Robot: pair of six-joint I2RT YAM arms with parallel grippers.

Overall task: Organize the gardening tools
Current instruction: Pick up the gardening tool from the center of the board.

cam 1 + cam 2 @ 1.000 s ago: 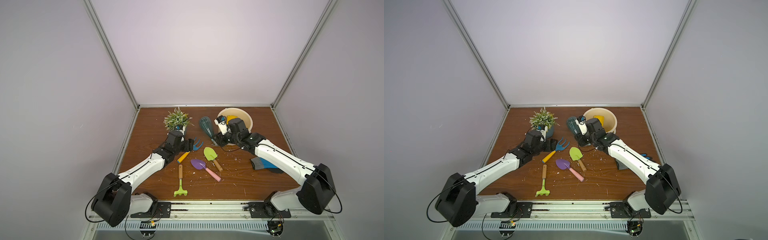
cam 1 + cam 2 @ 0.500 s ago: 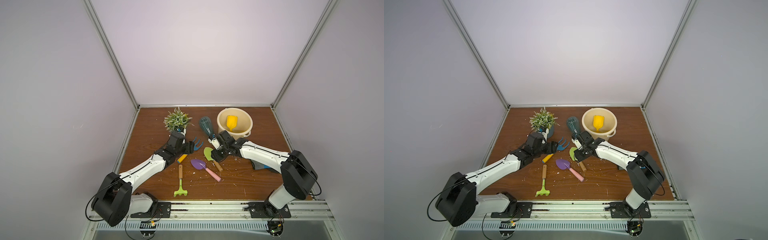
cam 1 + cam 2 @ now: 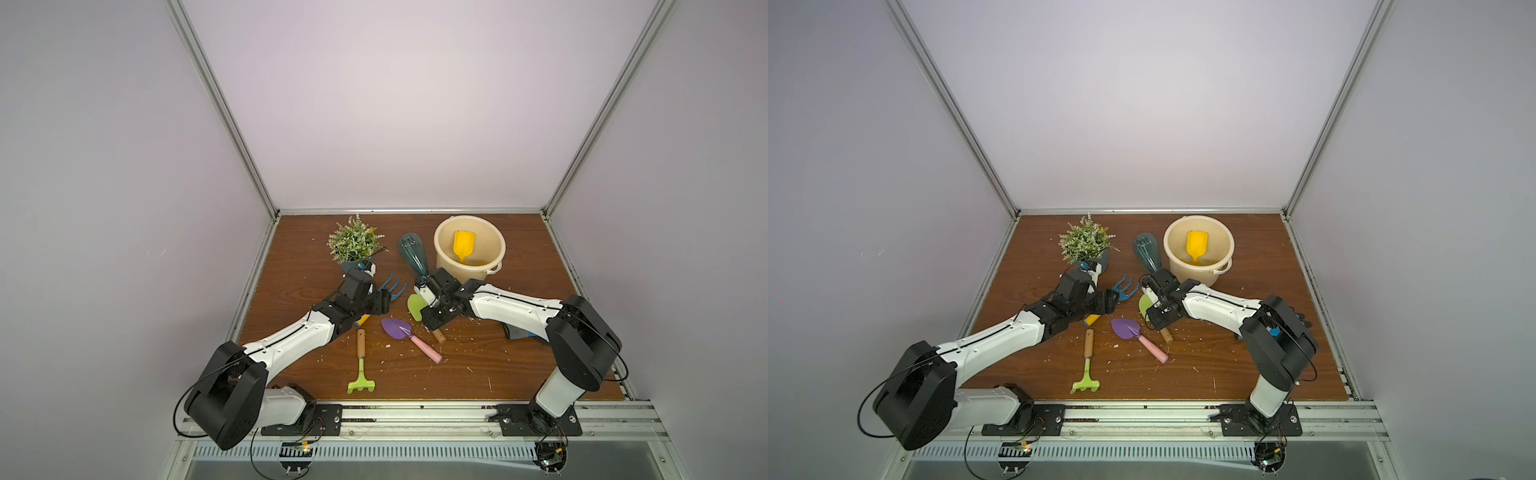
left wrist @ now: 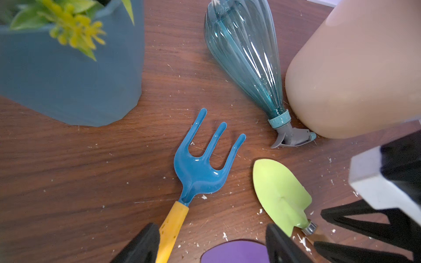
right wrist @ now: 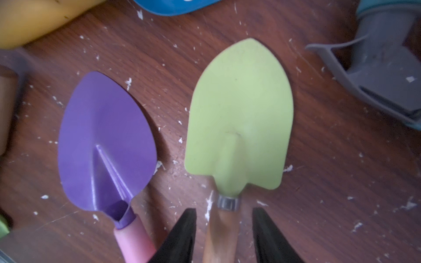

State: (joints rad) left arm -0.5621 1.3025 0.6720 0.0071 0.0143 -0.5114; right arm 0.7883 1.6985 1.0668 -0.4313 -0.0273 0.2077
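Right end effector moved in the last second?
Yes. The right end effector left the bucket rim and came toward the front edge, now straddling the green trowel handle.

Left gripper [image 3: 384, 303] is hanging over the blue fork [image 3: 395, 291] handle, tines lying just beyond its fingertips. Right gripper [image 3: 428, 321] is sitting over the lime-green trowel [image 3: 414, 308] handle, blade showing ahead; purple trowel [image 3: 398, 328] is lying just beside it.

Soft, even light; wrist views partly blurred
Shadows on the worktop [image 3: 478, 374] are faint. The right wrist view smears all around the green trowel [image 5: 239, 113]; beyond that trowel in the left wrist view, the bucket [image 4: 353, 68] is out of focus and the spray bottle [image 4: 246, 57] glints.
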